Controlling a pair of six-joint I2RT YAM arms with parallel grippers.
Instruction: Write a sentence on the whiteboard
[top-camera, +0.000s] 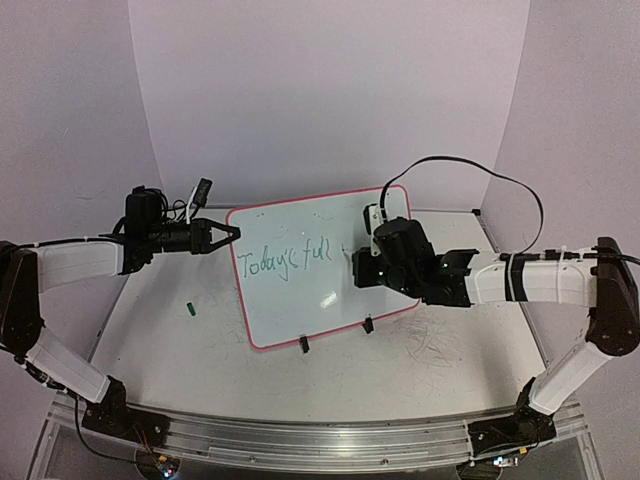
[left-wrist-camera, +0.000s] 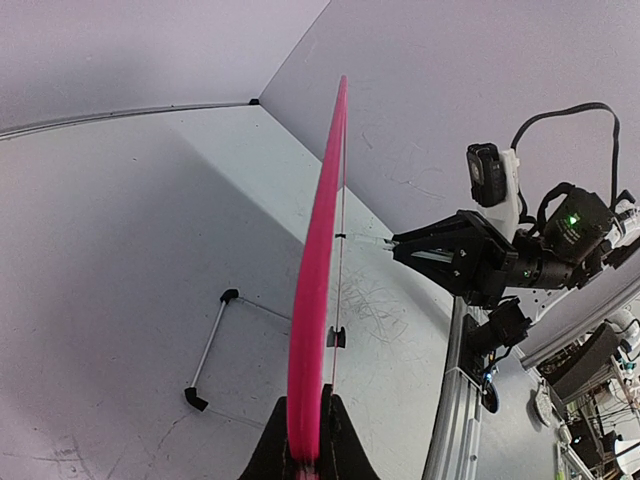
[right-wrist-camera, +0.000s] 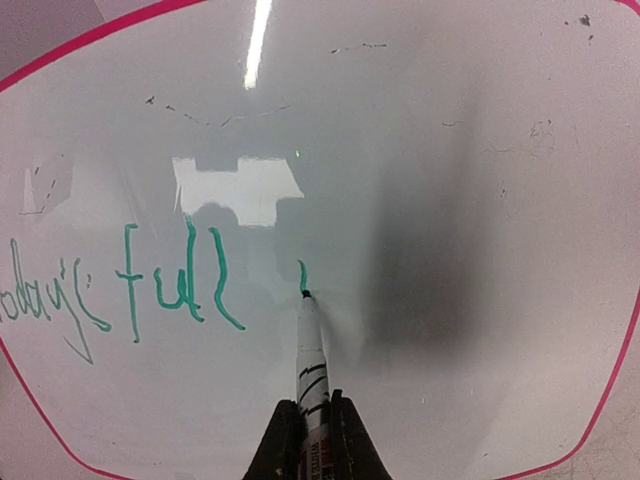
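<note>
In the top view, the whiteboard is seen propped on two black clip feet on the tabletop, between the arms. Its upper left corner is clamped by the left pincer. The right pincer is set against the board face just right of the sentence, which so far reads "Today's full". A small green item, perhaps a cap, is seen lying left of the board.

From the left wrist, the board is viewed edge-on, its pink frame pinched between fully closed fingers. A pen is carried to the writing face from the right.

From the right wrist, the pen is seen gripped tight by its barrel, tip touching a short fresh green stroke just after "full". The line's long axis runs left to right, and the blank surface needed for the remaining words is judged to lie to the tip's right, nearest the right arm.

No container is shown in any view
</note>
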